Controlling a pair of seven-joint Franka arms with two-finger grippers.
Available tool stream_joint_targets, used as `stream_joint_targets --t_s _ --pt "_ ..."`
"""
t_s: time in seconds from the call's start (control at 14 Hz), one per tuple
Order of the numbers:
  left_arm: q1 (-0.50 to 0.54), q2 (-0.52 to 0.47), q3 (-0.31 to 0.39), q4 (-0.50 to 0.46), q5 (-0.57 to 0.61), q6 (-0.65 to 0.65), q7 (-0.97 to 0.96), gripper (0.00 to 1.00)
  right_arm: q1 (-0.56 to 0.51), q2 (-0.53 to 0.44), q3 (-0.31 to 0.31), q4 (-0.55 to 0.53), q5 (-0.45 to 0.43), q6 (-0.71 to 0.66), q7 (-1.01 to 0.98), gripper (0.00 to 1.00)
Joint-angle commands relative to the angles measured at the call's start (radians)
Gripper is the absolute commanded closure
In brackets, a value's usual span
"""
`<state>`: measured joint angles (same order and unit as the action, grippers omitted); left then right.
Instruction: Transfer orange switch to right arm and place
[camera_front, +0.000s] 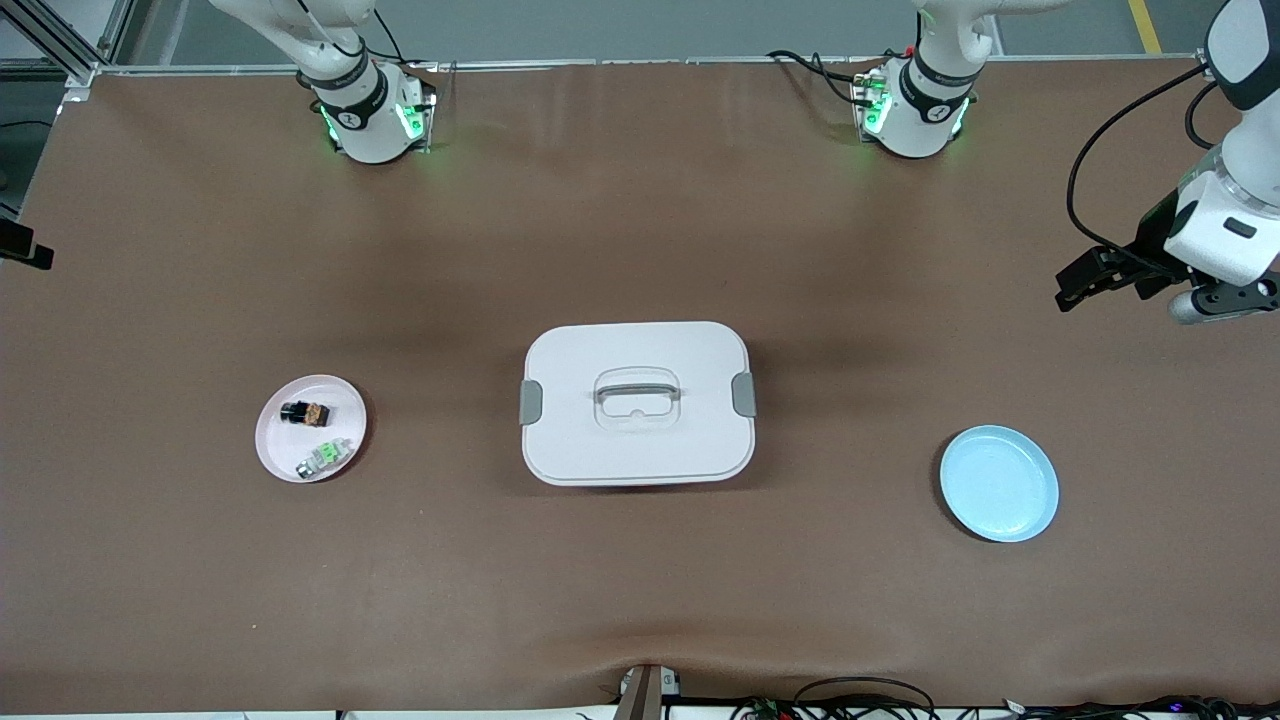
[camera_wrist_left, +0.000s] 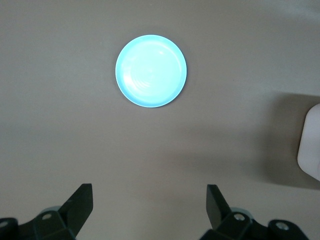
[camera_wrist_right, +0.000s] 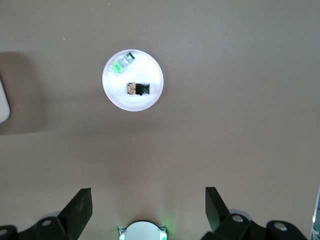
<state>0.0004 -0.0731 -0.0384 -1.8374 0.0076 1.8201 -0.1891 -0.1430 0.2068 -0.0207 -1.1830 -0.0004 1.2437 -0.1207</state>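
From the front camera, the brown surface (camera_front: 640, 230) carries three groups of things in a row. Toward the right arm's end sits a small pink plate (camera_front: 270, 440), and on it lies the orange switch (camera_front: 307, 412), with a small silvery part with a green face (camera_front: 325, 458) just beside it, nearer to the camera. In the middle stands a white box (camera_front: 637, 440) with a closed lid, grey clips at its two ends and a handle on top. Toward the left arm's end lies a light blue plate (camera_front: 999, 483), well apart from the box. The left gripper (camera_front: 1085, 283) hangs in the air over the bare surface at the left arm's end of the table. The right arm shows only its base, its lower arm and a tip of its gripper here.

In the left wrist view, the left gripper (camera_wrist_left: 149, 200) has its fingers (camera_wrist_left: 80, 202) spread wide with nothing between them. Below it are the blue plate (camera_wrist_left: 151, 70) and a corner of the white box (camera_wrist_left: 310, 145).

In the right wrist view, the right gripper (camera_wrist_right: 148, 202) also holds its fingers (camera_wrist_right: 79, 205) spread apart around nothing, high over the surface. Below lies the pink plate (camera_wrist_right: 150, 97), holding the orange switch (camera_wrist_right: 138, 88) and the green-faced part (camera_wrist_right: 121, 63) close together.
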Motion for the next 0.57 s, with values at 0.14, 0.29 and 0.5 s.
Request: stream_joint_targets --t_s 0.14,0.29,0.5 --pt "-0.011 -0.011 0.015 0.013 -0.017 -0.002 0.019 0.0 0.066 -0.023 0.004 0.005 0.057 -0.029 0.03 0.0" --pt "-0.011 0.015 0.014 0.061 -0.014 -0.005 0.019 0.0 0.072 -0.049 0.007 -0.001 0.057 -0.05 0.012 0.0" --pt "-0.008 0.024 0.014 0.102 -0.006 -0.047 0.022 0.0 0.098 -0.053 0.005 -0.026 0.05 -0.061 0.012 0.0"
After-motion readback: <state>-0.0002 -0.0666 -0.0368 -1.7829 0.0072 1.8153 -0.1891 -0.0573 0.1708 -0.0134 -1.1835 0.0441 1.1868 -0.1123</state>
